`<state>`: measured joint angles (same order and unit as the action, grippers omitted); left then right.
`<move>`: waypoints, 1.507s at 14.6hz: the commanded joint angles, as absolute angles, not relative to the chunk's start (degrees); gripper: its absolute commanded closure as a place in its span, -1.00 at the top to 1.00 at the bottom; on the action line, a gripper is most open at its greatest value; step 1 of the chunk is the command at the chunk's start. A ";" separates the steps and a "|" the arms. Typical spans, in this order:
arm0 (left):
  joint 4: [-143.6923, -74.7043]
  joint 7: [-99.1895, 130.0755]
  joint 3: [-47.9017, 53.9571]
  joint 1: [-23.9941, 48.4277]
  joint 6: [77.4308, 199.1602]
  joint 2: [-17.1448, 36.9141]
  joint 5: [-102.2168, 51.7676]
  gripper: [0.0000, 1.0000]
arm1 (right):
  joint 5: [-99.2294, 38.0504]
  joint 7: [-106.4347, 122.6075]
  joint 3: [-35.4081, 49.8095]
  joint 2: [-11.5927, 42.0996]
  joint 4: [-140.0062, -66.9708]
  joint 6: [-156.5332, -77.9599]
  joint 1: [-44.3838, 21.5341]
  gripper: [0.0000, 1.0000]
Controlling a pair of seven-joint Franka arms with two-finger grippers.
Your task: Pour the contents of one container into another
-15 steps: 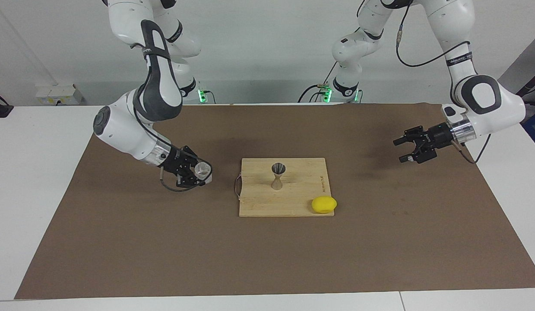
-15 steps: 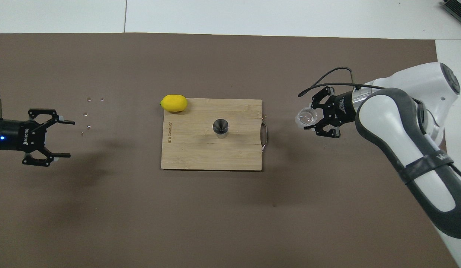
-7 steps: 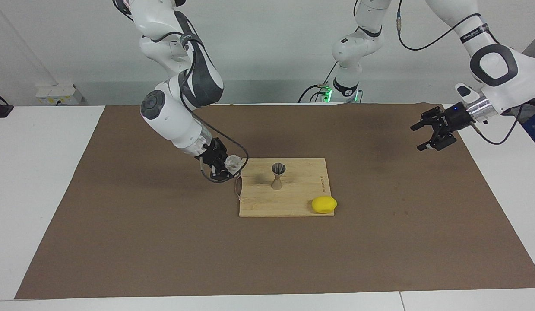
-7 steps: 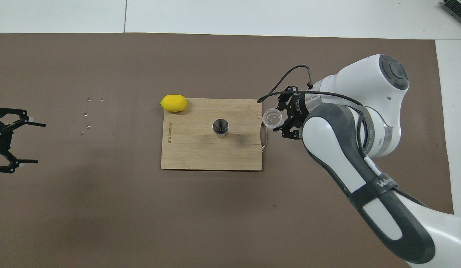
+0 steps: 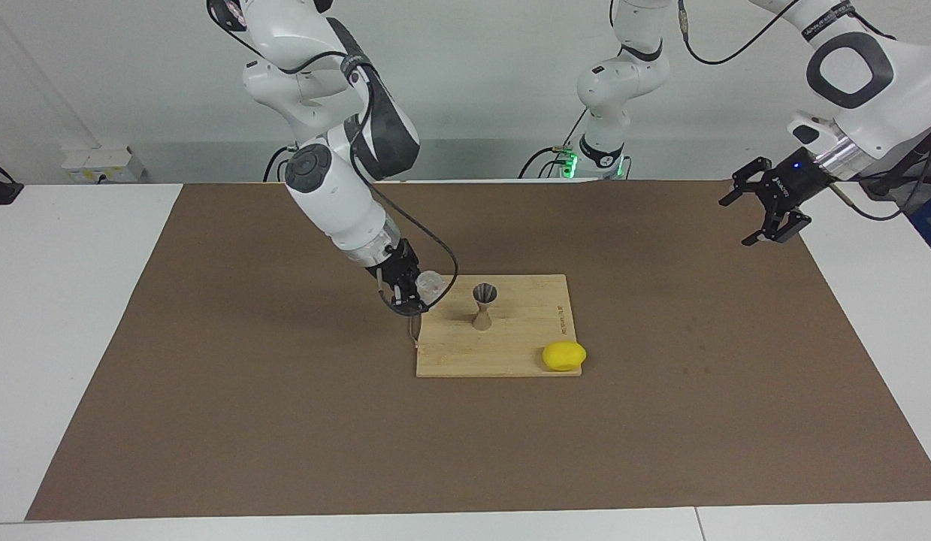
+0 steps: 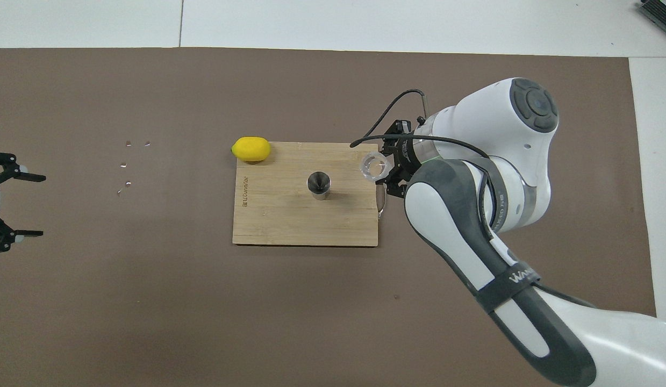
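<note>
White table (image 5: pixel 74 300) bearing a large brown mat (image 5: pixel 285 421) that covers most of its top. Right arm (image 5: pixel 337 188): white with dark grey panels, reaching down from its base to the cutting board's handle end. Left arm (image 5: pixel 856 68): raised at its own end of the table, moving up and back. Wooden cutting board (image 5: pixel 510 353): lying flat at the middle of the mat, a thin metal handle (image 6: pixel 382 196) at the edge toward the right arm's end. Right gripper (image 5: pixel 414 289): in the air over the handle-end edge of the board, its fingers closed on the glass tumbler (image 5: pixel 430 283). Left gripper (image 5: pixel 766 210): in the air over the mat's edge at the left arm's end, fingers spread apart, holding nothing. Lemon (image 5: pixel 563 355): yellow, resting at the board's corner farthest from the robots, toward the left arm's end. Glass tumbler: clear, held clear of the board, beside the jigger (image 5: pixel 483 305) but apart from it; whether it holds anything cannot be told. Jigger: grey metal, hourglass-shaped, standing upright near the middle of the board, open cone upward.
</note>
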<state>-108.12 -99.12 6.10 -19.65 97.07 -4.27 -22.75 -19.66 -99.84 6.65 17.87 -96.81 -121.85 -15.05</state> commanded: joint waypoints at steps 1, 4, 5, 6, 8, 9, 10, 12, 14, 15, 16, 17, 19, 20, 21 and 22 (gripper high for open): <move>-108.54 -84.95 5.71 -16.10 98.35 -6.24 -18.38 1.00 | -17.14 -103.53 6.50 20.04 -94.22 -124.09 -16.69 -1.00; -108.63 -69.48 5.80 -13.28 99.49 -6.68 -16.52 1.00 | -15.57 -104.85 6.50 20.65 -93.70 -124.63 -18.19 -1.00; -108.63 -65.69 5.80 -12.31 100.01 -6.77 -15.04 1.00 | -14.86 -105.55 6.59 21.09 -93.08 -124.63 -18.37 -1.00; -108.63 -61.83 5.89 -10.83 100.45 -6.94 -12.59 1.00 | -14.68 -105.99 6.59 21.44 -92.55 -124.63 -18.46 -1.00; -108.72 -54.26 5.89 -8.54 100.29 -7.03 -10.29 1.00 | -14.24 -106.08 6.50 21.71 -92.37 -124.89 -19.07 -1.00; -108.89 -51.27 5.89 -7.48 100.28 -7.55 -9.59 1.00 | -12.59 -106.17 6.50 21.71 -92.46 -125.24 -19.07 -1.00; -108.98 -49.15 5.80 -6.69 100.28 -7.73 -9.49 1.00 | -11.87 -106.17 6.59 21.71 -92.55 -125.24 -19.16 -1.00; -109.07 -45.11 5.80 -5.72 99.85 -7.73 -9.41 1.00 | -11.43 -106.26 6.42 21.97 -92.55 -125.33 -20.38 -1.00; -109.42 -39.14 5.98 -3.62 99.41 -8.17 -6.26 1.00 | -10.29 -106.35 6.50 22.06 -92.55 -125.42 -20.57 -1.00; -109.51 -36.33 5.98 -2.73 99.14 -8.17 -5.72 1.00 | -10.11 -106.52 6.42 22.06 -92.55 -125.42 -20.74 -1.00; -109.51 -34.12 5.98 -2.64 98.88 -8.26 -5.63 1.00 | -9.24 -106.70 6.50 22.06 -92.46 -125.42 -20.92 -1.00; -109.60 -32.10 5.98 -2.11 98.79 -8.35 -5.54 1.00 | -8.45 -106.79 6.50 22.06 -92.46 -125.33 -21.00 -1.00; -110.21 -27.62 5.98 -1.58 98.79 -8.70 -4.75 1.00 | -6.78 -107.57 6.50 22.06 -92.46 -125.42 -21.44 -1.00; -110.74 -24.73 6.50 -1.58 98.88 -8.79 -3.79 1.00 | -5.98 -107.67 6.50 22.06 -92.46 -125.51 -21.97 -1.00; -110.92 -21.30 7.11 -1.58 98.88 -9.14 -3.43 1.00 | -5.28 -107.75 6.50 22.06 -92.46 -125.68 -22.06 -1.00; -110.92 -17.53 7.21 -1.58 98.79 -9.14 -3.43 1.00 | -4.58 -107.75 6.50 22.06 -92.46 -126.12 -22.15 -1.00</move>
